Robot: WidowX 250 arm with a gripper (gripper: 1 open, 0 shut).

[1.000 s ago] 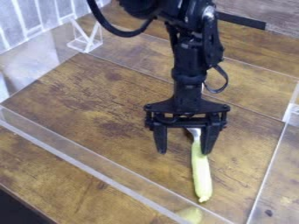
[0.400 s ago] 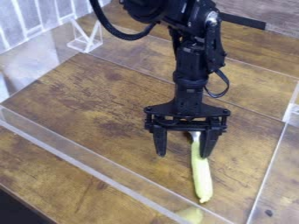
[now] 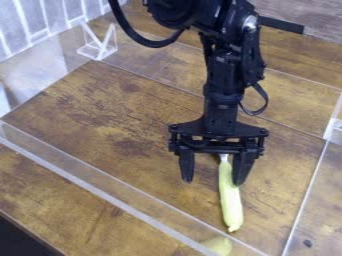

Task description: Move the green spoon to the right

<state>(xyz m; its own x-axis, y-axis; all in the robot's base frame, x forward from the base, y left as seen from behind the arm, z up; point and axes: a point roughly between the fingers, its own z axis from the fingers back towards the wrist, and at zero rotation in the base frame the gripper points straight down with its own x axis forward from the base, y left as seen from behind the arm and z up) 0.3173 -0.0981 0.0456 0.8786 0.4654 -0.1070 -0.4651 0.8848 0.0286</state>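
Observation:
The green spoon (image 3: 230, 203) lies on the wooden table, its yellow-green handle running from just under my fingers toward the front edge. Its bowl end is hidden behind the gripper. My gripper (image 3: 217, 170) points straight down above the spoon's far end, jaws open wide. The left finger (image 3: 189, 169) stands on bare wood left of the spoon, and the right finger (image 3: 246, 169) stands just right of the handle. Nothing is held between the fingers.
A clear plastic wall (image 3: 94, 190) runs along the front left of the wooden table (image 3: 107, 115), and another clear panel (image 3: 317, 190) stands at the right. A small yellow-green reflection of the handle shows in the plastic wall near the front edge below the spoon.
The gripper has shifted slightly to the right in the view and stays open. The spoon has not moved.

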